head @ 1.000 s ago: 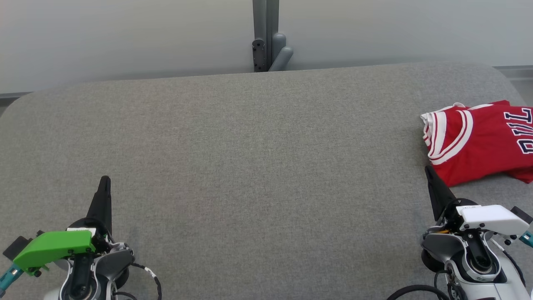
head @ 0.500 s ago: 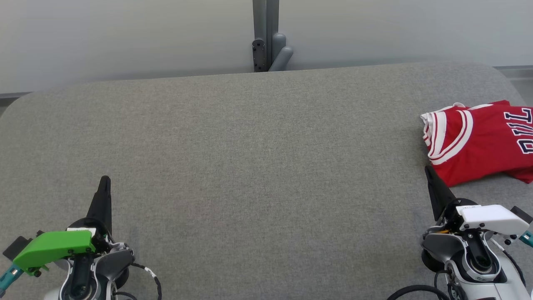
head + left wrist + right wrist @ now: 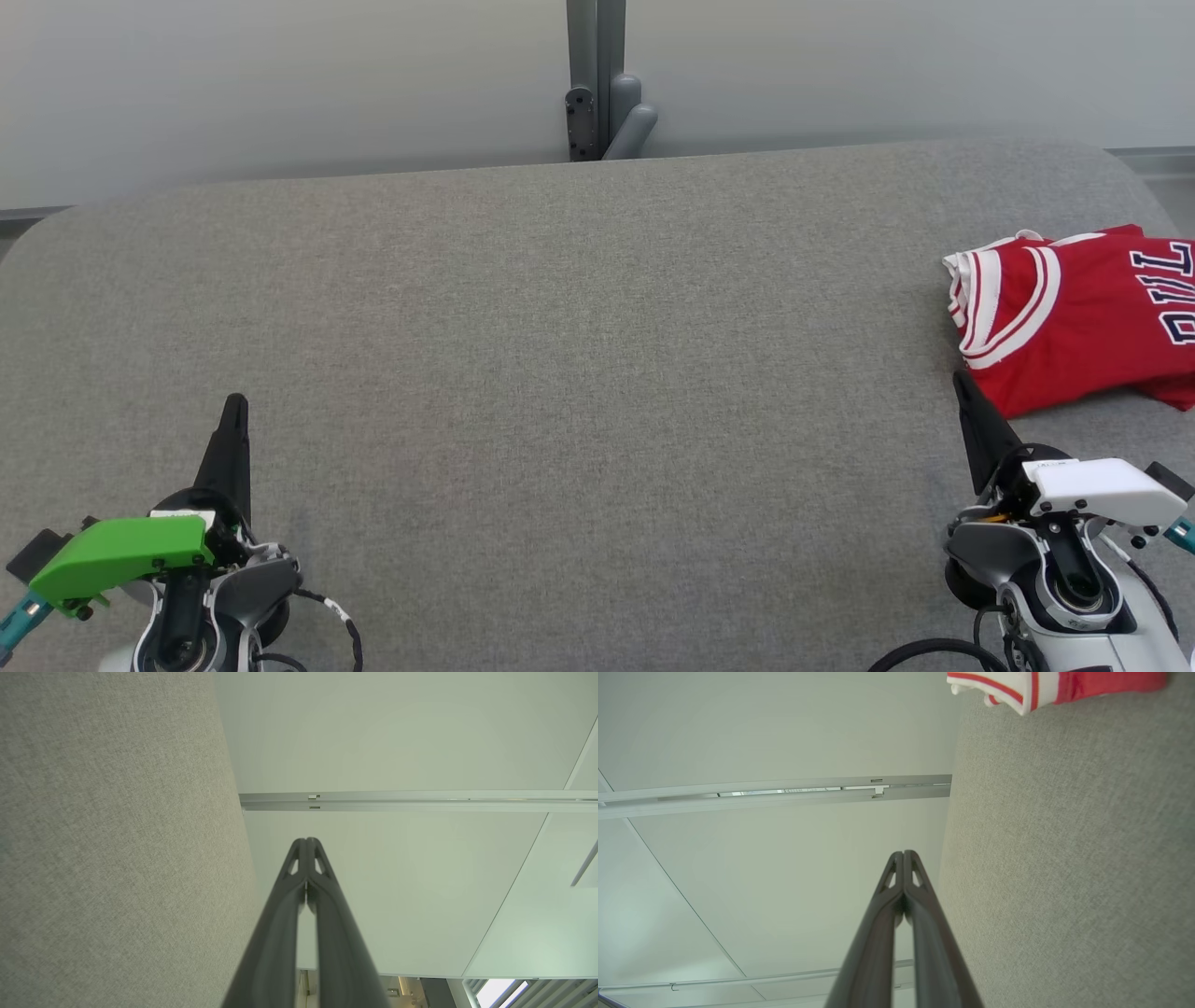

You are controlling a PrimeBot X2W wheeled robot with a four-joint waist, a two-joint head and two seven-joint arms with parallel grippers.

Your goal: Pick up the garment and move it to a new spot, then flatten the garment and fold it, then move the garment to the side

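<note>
— Where is the garment sitting?

— I have the garment (image 3: 1074, 317) at the right edge of the head view, about mid-height. It is a red shirt with white trim and dark letters, folded and lying on the desk (image 3: 579, 373). It runs off the frame to the right, so I can't tell how close it comes to the desk's right edge.

— What about the jaws?

— My left gripper (image 3: 234, 403) is at the lower left of the frame, jaws pressed together and holding nothing. The left wrist view shows its two fingers (image 3: 275, 942) meeting at the point. My right gripper (image 3: 958, 378), lower right, is the same, with jaws closed on nothing. Its tip is near the garment's lower left corner but apart from it. In the right wrist view the shirt's white-trimmed edge sits in the upper right corner, well apart from the gripper's tip.

— Edges?

— The desk's far edge crosses the upper third of the frame and rounds down at the upper left and upper right. Behind it I see a pale wall (image 3: 280, 84) and a grey post (image 3: 597, 75) at top centre, just past the edge.

— Room to move?

— A wide stretch of grey cloth lies between the two grippers and runs up to the far edge. The left half of the frame is that same cloth.
</note>
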